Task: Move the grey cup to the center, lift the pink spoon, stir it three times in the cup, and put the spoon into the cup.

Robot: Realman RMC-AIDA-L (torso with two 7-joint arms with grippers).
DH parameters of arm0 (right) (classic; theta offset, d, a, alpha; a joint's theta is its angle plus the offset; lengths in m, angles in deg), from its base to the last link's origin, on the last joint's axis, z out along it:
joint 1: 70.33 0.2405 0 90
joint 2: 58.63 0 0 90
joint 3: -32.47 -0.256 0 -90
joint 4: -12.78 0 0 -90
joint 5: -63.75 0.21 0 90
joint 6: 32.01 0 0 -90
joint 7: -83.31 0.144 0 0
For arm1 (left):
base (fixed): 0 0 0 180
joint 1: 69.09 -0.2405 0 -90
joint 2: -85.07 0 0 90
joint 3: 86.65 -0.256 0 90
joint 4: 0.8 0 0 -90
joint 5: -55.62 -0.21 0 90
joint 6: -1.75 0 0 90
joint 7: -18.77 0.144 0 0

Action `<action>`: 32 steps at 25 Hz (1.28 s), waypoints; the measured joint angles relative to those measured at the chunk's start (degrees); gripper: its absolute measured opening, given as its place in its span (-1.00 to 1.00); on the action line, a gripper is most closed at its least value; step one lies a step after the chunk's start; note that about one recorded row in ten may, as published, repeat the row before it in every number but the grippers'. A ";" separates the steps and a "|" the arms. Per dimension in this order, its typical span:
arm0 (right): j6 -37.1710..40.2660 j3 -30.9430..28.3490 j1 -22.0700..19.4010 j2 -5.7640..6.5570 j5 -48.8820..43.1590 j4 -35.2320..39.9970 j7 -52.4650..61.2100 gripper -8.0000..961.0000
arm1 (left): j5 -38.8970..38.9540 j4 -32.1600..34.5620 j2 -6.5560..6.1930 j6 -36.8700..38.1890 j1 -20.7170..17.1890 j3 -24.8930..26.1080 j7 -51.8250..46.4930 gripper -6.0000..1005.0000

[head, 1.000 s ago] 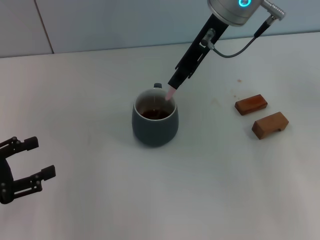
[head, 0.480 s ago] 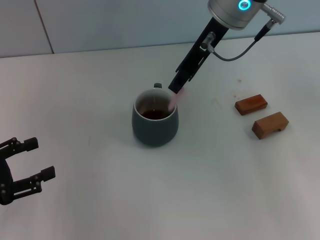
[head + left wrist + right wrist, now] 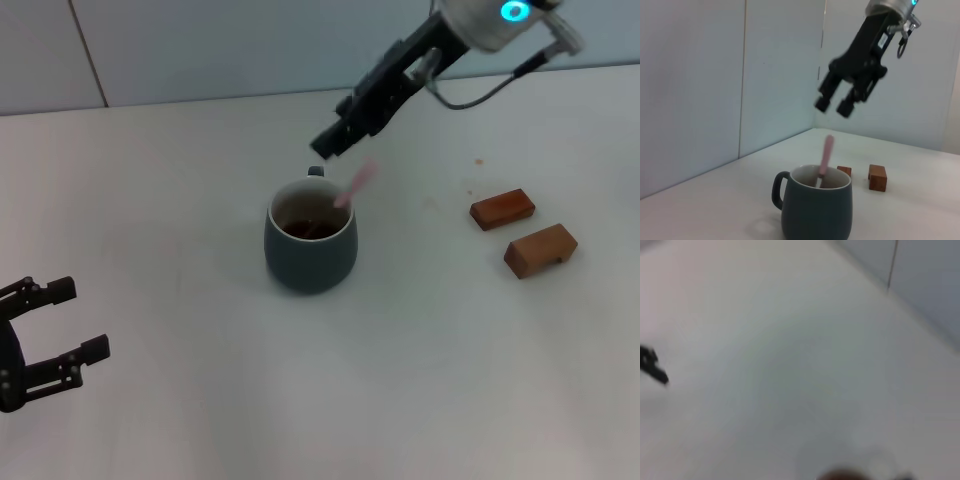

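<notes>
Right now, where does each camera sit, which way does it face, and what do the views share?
Head view: high, looking down at the table; grey cup central, right tool open above it, left tool open near-left.
Left wrist view: low, sideways at the cup, pink spoon inside; shows only the right tool.
Right wrist view: blurred tabletop.
Head and left wrist share cup, spoon, wooden blocks.

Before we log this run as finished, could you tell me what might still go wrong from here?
The pink spoon leans on the grey cup rim, handle well out; it could slide around or tip out. The open right gripper hangs just above it and might clip the handle. The left gripper sits far off, no threat.
</notes>
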 joint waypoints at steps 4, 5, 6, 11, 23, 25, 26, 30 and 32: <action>-6.08 1.31 -12.36 0.21 16.57 7.10 -7.09 0.14 | -0.07 0.02 0.00 0.01 0.31 -0.01 -0.05 0.63; -7.51 1.01 -15.70 0.26 20.61 7.56 -10.06 0.17 | -0.11 0.08 -0.02 0.00 0.45 0.00 -0.17 0.63; -8.81 0.48 -18.62 0.32 25.18 7.52 -13.59 0.19 | -0.13 0.11 -0.03 -0.01 0.66 -0.01 -0.34 0.63; -10.18 -3.98 -29.02 0.65 42.22 0.95 -29.12 0.25 | -0.17 0.16 -0.85 -0.05 1.78 -0.02 -2.30 0.63; 3.74 -14.66 -32.11 9.23 42.91 -28.09 -48.50 0.67 | -3.07 -0.26 -3.78 -0.04 8.29 -1.34 -10.49 0.63; 3.72 -14.82 -32.24 9.78 39.64 -28.50 -49.83 0.68 | -5.46 -0.26 -4.47 -0.03 10.34 -1.44 -12.92 0.63; 3.72 -14.84 -32.03 10.09 37.43 -28.68 -50.17 0.69 | -6.54 -0.27 -4.73 -0.01 11.13 -1.47 -13.90 0.63; 3.47 -15.27 -31.04 11.24 33.13 -29.83 -51.08 0.70 | -9.94 -0.32 -5.82 0.28 14.51 -1.56 -17.30 0.63; 3.45 -15.14 -30.57 11.70 32.56 -30.35 -51.34 0.70 | -10.93 -0.33 -5.99 0.51 15.55 -1.63 -18.62 0.63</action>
